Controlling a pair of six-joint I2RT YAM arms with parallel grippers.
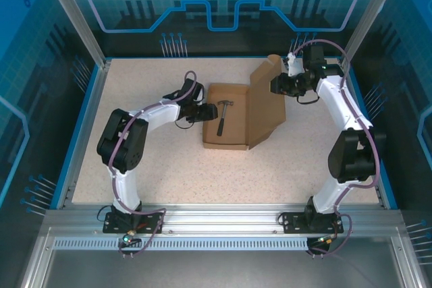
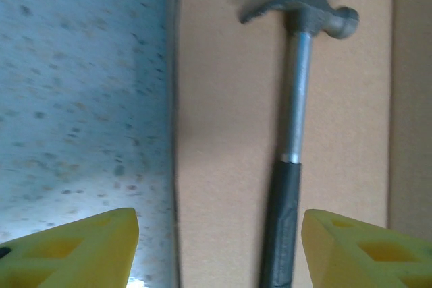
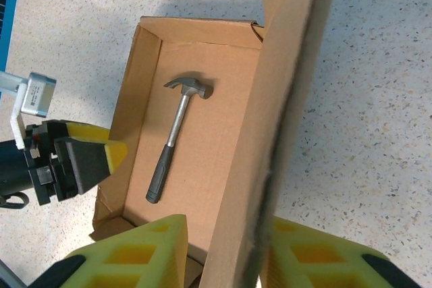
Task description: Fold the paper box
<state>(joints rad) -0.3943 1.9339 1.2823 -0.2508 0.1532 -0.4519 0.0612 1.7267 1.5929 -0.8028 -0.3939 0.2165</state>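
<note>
The paper box (image 1: 233, 136) is a brown cardboard tray in the middle of the table, with its lid (image 1: 266, 102) raised on the right side. A small black hammer (image 1: 224, 117) lies inside it. My left gripper (image 1: 202, 112) is open at the tray's left wall. In the left wrist view one of its fingers (image 2: 74, 251) is over the table and the other is inside the tray, beside the hammer (image 2: 295, 133). My right gripper (image 3: 226, 251) is open around the lid's top edge (image 3: 270, 166). The right pad (image 3: 317, 257) is against the lid, while a gap shows at the left pad.
The speckled table (image 1: 169, 166) is bordered by a blue rim and metal posts. The left arm's elbow (image 1: 121, 141) is at the near left, and the right arm (image 1: 351, 153) curves along the right side. Bare table runs in front of the box.
</note>
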